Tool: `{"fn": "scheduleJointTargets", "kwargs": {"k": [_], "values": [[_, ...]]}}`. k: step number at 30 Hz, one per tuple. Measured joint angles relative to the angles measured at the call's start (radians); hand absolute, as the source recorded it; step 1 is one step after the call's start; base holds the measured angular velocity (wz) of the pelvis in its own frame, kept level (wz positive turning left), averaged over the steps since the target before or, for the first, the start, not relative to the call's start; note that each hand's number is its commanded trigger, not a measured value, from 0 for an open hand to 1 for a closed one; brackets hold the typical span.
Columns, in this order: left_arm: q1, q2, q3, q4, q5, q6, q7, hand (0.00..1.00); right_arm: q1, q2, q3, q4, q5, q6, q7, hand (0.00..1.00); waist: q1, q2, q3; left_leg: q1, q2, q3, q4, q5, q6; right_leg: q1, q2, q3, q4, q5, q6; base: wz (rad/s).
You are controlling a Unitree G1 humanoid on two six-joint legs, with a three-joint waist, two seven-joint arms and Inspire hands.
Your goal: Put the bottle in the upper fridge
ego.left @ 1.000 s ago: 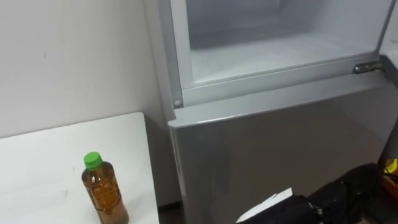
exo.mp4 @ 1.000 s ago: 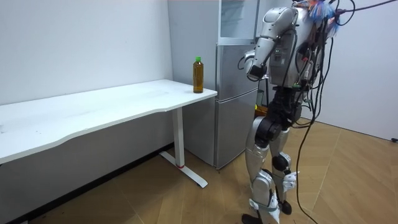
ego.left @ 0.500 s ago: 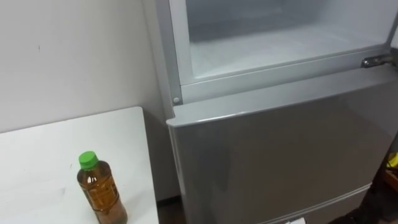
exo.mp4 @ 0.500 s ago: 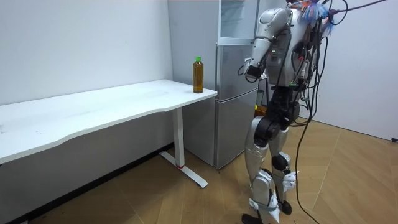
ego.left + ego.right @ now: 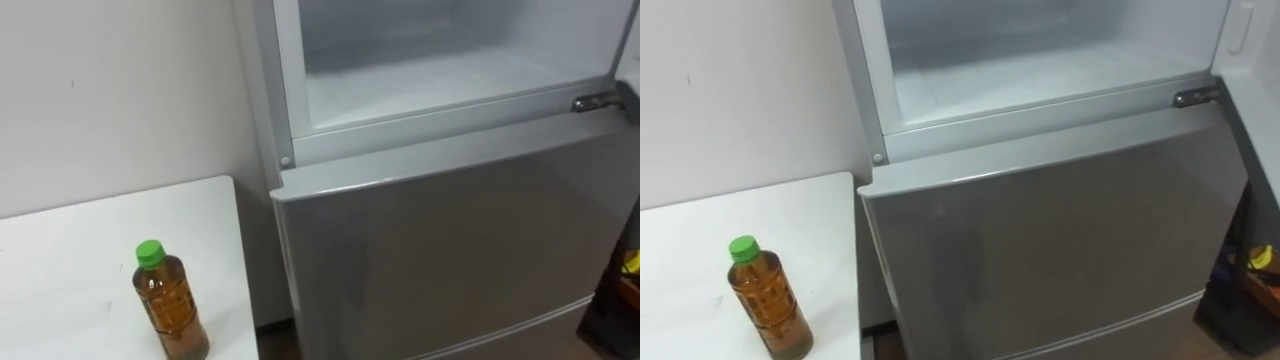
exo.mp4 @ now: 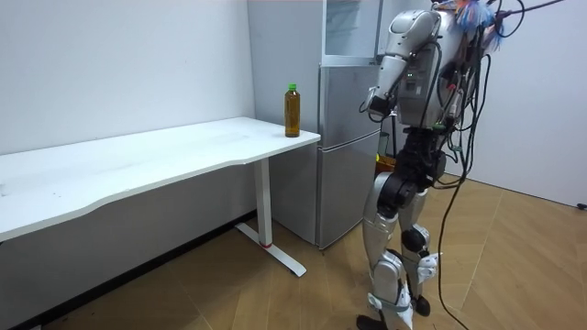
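1. While no hand holds it, the bottle (image 5: 170,312) stands upright with its green cap (image 5: 149,254) on. It is well apart from my left hand (image 6: 376,103), off to that hand's left and at roughly its level in the room view.
2. That hand is raised before the chest. I cannot tell how its fingers are set.
3. Under the bottle, the white table (image 5: 60,260) ends in an edge on the side nearest the hand, and the bottle stands close to that edge.
4. Ahead of the hand and above it, the upper fridge (image 5: 440,80) stands open. The shut lower door (image 5: 450,250) is directly in front of the hand.
5. Hazard, in my judgement: a tall, narrow bottle this near the table's edge may topple or drop off if the hand comes in from the side and clips it. On the lift, its base could strike the sill (image 5: 440,125) of the compartment if I raise it too little.
6. Change over the last second: the hand has drawn back slightly from the fridge toward the chest, and the bottle has kept its place on the table. The small shift in the eye views is the camera's own.
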Motion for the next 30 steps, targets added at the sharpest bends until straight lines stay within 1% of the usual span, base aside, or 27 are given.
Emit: {"fn": "scheduleJointTargets", "kwargs": {"k": [4,9,11,12,14,15,18,19,20,21,22,23,24,25,26,27,28,29,30], "values": [[0.000,-0.011,-0.007,0.027,0.020,0.000,-0.002,0.00,0.000,0.000,0.000,0.000,0.000,0.000,0.000,0.00,0.000,-0.001,0.0006,0.000,0.000,0.000,0.001,0.000,0.000,0.000,0.000,0.000,-0.002,0.000,0.000,0.00],[0.000,-0.014,-0.007,0.118,0.093,0.007,-0.002,0.00,-0.002,0.003,0.000,-0.006,0.003,0.013,0.003,0.00,0.004,-0.013,0.0043,0.003,-0.001,0.000,0.000,0.000,0.000,-0.002,0.000,-0.002,-0.004,-0.001,0.000,0.00],[0.001,-0.007,-0.003,0.138,0.163,0.011,-0.002,0.00,-0.001,0.007,-0.007,-0.010,-0.002,0.024,0.007,0.00,0.004,-0.025,0.0027,0.005,-0.001,0.000,-0.002,0.000,0.000,-0.002,0.000,-0.002,-0.004,-0.001,0.000,0.00],[0.001,-0.006,-0.001,0.146,0.180,0.011,-0.002,0.00,-0.001,0.009,-0.010,-0.010,-0.003,0.029,0.009,0.00,0.005,-0.028,0.0020,0.005,-0.001,0.000,-0.002,0.000,0.000,-0.001,0.000,-0.002,-0.004,-0.001,0.000,0.00],[0.003,-0.003,0.002,0.201,0.240,0.011,0.002,0.00,-0.001,0.015,-0.012,-0.010,-0.003,0.041,0.009,0.00,0.014,-0.044,-0.0007,0.005,-0.001,0.000,-0.002,0.000,0.000,0.000,0.001,0.000,-0.003,-0.001,0.000,0.00],[0.008,0.002,0.002,0.211,0.254,0.011,0.005,0.00,-0.001,0.017,-0.012,-0.010,-0.003,0.041,0.008,0.00,0.019,-0.046,-0.0015,0.004,-0.001,0.000,-0.003,0.000,0.000,0.001,0.001,0.001,-0.003,-0.001,0.000,-0.04],[0.058,0.024,0.022,0.260,0.338,0.009,0.013,0.00,0.018,0.017,-0.023,-0.032,-0.006,0.043,0.008,0.00,0.047,-0.055,-0.0017,0.007,-0.001,0.000,-0.004,0.000,0.000,-0.002,0.001,0.003,-0.002,0.000,-0.001,0.00],[0.078,0.032,0.040,0.286,0.380,0.009,0.023,0.00,0.023,0.017,-0.033,-0.039,-0.015,0.044,0.010,0.00,0.063,-0.056,-0.0029,0.011,-0.001,0.002,-0.004,0.000,0.000,-0.001,0.002,0.004,-0.002,0.000,-0.001,0.00],[0.097,0.040,0.065,0.318,0.416,0.009,0.027,0.00,0.023,0.018,-0.043,-0.040,-0.032,0.047,0.014,0.00,0.077,-0.063,-0.0027,0.014,-0.001,0.002,-0.004,0.000,0.000,0.001,0.002,0.003,-0.002,0.000,-0.001,0.00],[0.106,0.045,0.079,0.333,0.436,0.010,0.030,0.00,0.023,0.018,-0.046,-0.041,-0.040,0.048,0.016,0.00,0.088,-0.058,-0.0078,0.014,-0.001,0.002,-0.004,0.000,0.000,0.002,0.002,0.003,-0.003,0.000,-0.001,0.00],[0.134,0.055,0.112,0.354,0.472,0.010,0.042,0.00,0.023,0.019,-0.049,-0.041,-0.053,0.052,0.016,0.00,0.095,-0.072,-0.0059,0.015,-0.001,0.000,-0.005,0.000,-0.001,0.003,0.002,0.000,-0.003,0.000,-0.001,0.00],[0.159,0.064,0.144,0.378,0.505,0.009,0.060,0.00,0.025,0.022,-0.049,-0.041,-0.063,0.053,0.016,0.00,0.111,-0.070,-0.0124,0.015,0.000,0.000,-0.004,0.000,-0.001,0.004,0.002,0.000,-0.002,0.000,-0.001,0.05],[0.177,0.066,0.173,0.414,0.520,0.006,0.086,0.00,0.026,0.022,-0.046,-0.039,-0.063,0.053,0.014,0.00,0.124,-0.074,-0.0124,0.017,0.000,0.000,-0.004,0.000,-0.001,0.006,0.002,-0.001,-0.001,0.000,-0.001,0.00],[0.185,0.066,0.186,0.435,0.523,0.004,0.102,0.00,0.028,0.023,-0.046,-0.039,-0.062,0.053,0.012,0.00,0.134,-0.076,-0.0122,0.019,0.000,0.000,-0.005,0.000,-0.001,0.007,0.002,0.000,0.000,0.000,-0.001,0.00],[0.214,0.068,0.217,0.464,0.533,0.001,0.140,0.00,0.034,0.025,-0.047,-0.044,-0.064,0.053,0.007,0.00,0.144,-0.080,-0.0131,0.021,0.000,0.000,-0.006,0.000,-0.001,0.010,0.002,0.000,0.000,0.000,-0.001,0.00],[0.231,0.069,0.233,0.474,0.544,-0.003,0.158,0.00,0.037,0.026,-0.047,-0.048,-0.068,0.053,0.005,0.00,0.147,-0.083,-0.0131,0.022,0.000,0.000,-0.006,0.000,-0.001,0.012,0.002,-0.001,0.000,0.000,-0.001,0.00],[0.253,0.072,0.261,0.509,0.566,-0.019,0.190,0.00,0.044,0.026,-0.049,-0.060,-0.080,0.053,0.001,0.00,0.162,-0.086,-0.0121,0.022,0.000,-0.001,-0.007,0.000,-0.001,0.017,0.003,0.000,0.001,0.000,-0.001,0.00],[0.261,0.070,0.285,0.572,0.590,-0.039,0.216,0.00,0.051,0.025,-0.049,-0.070,-0.090,0.053,-0.005,0.00,0.169,-0.087,-0.0119,0.024,0.001,-0.002,-0.008,0.000,-0.001,0.019,0.003,-0.001,0.002,0.000,-0.001,0.00],[0.268,0.069,0.297,0.602,0.604,-0.045,0.230,0.00,0.054,0.025,-0.050,-0.075,-0.099,0.052,-0.007,0.00,0.170,-0.087,-0.0117,0.024,0.001,-0.004,-0.008,0.000,-0.001,0.021,0.003,-0.003,0.002,0.000,-0.001,0.06]]}}
